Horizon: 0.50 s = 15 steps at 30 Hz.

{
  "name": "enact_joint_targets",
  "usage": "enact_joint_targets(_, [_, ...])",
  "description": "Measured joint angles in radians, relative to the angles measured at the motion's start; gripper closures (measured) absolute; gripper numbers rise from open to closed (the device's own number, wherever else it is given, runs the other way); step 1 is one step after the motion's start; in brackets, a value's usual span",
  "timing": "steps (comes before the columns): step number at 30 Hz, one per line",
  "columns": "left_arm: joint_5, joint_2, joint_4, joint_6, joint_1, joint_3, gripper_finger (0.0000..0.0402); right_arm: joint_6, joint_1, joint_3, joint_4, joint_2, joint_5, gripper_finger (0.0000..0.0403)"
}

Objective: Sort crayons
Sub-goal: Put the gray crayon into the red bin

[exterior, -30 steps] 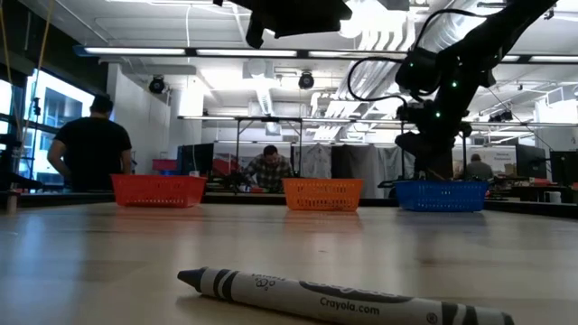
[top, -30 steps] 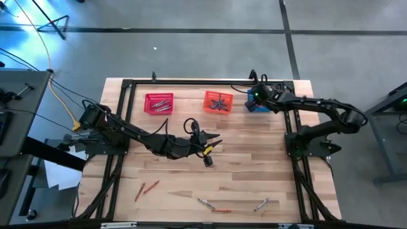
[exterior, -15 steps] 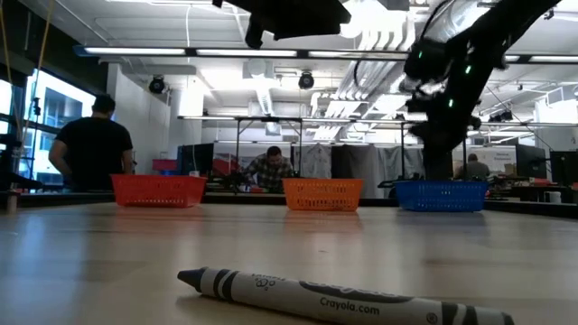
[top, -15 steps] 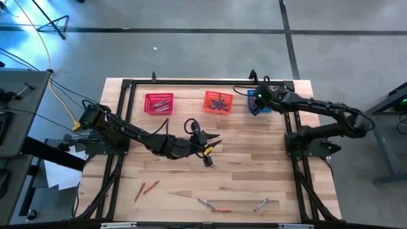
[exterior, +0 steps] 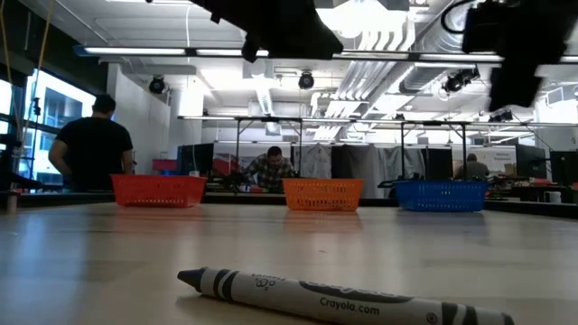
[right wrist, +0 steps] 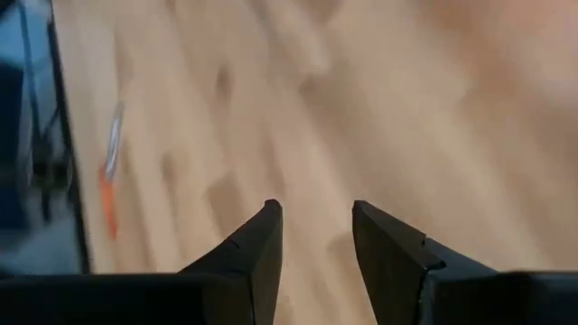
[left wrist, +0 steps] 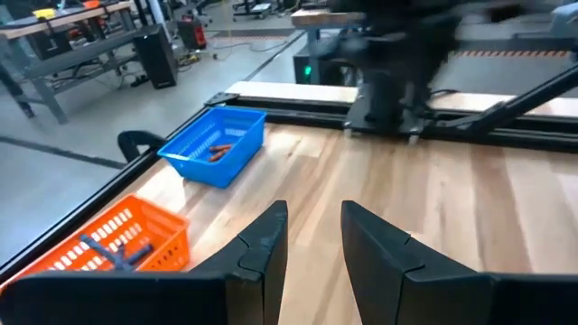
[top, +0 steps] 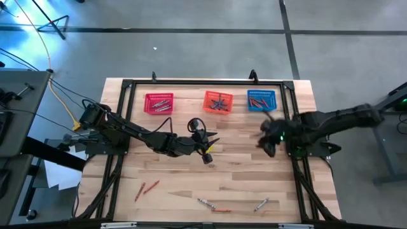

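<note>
Loose crayons lie flat near the table's front edge: two red ones (top: 146,188), a grey and an orange one (top: 212,205), and a grey one (top: 261,204). In the low view a grey crayon (exterior: 334,299) lies close by. The red basket (top: 159,103), the orange basket (top: 218,102) and the blue basket (top: 261,100) at the far edge each hold crayons. My left gripper (top: 210,150) hovers open over the table's middle, nothing between its fingers (left wrist: 313,244). My right gripper (top: 267,144) is open and empty above bare wood at the right (right wrist: 316,235).
A black frame (top: 127,127) runs around the work area, and both arms' bases stand on its sides. Bare wood lies between the baskets and the loose crayons. People are in the room beyond the far edge (exterior: 90,144).
My right gripper has swung away from above the blue basket toward the table's near edge and has tipped downward; it now hangs over bare wood at the right. The blue basket, covered by it before, shows its red crayons.
</note>
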Motion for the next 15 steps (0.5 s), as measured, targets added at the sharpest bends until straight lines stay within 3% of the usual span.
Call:
enact_joint_targets(5, [0.004,0.0,-0.004,-0.008,0.02,0.0,0.0308,0.12,0.26,0.0,0.013,0.103,-0.007,0.0275])
enact_joint_targets(15, [0.036,0.0,0.005,-0.023,0.023,0.0,0.0308,0.25,0.546,-0.001,0.238,0.372,-0.256,0.0275])
